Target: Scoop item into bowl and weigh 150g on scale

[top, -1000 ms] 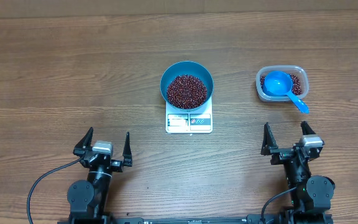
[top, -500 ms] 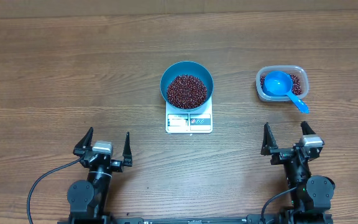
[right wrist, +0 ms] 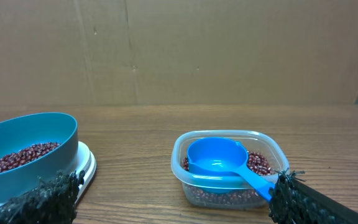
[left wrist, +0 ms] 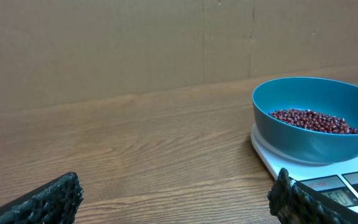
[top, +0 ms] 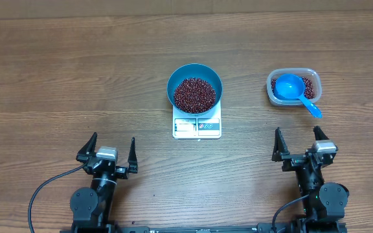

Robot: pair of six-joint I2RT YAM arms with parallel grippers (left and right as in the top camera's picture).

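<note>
Right now the beans (top: 195, 94) lie heaped in the teal bowl (top: 207, 72), which sits on the white scale (top: 197, 126). To its right, a blue scoop (top: 290, 86) rests in a clear tub (top: 309, 76) of beans. Nearer, the left gripper (top: 113, 139) and right gripper (top: 296, 131) stand spread wide, empty.

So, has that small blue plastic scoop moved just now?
No. The small blue plastic scoop lies in the clear plastic tub as before, handle over the same corner.

- Counter (top: 76, 71): brown wood-grain surface, evenly lit.
- Backdrop (left wrist: 104, 43): plain brown cardboard wall along the counter's far edge, with vertical seams.
</note>
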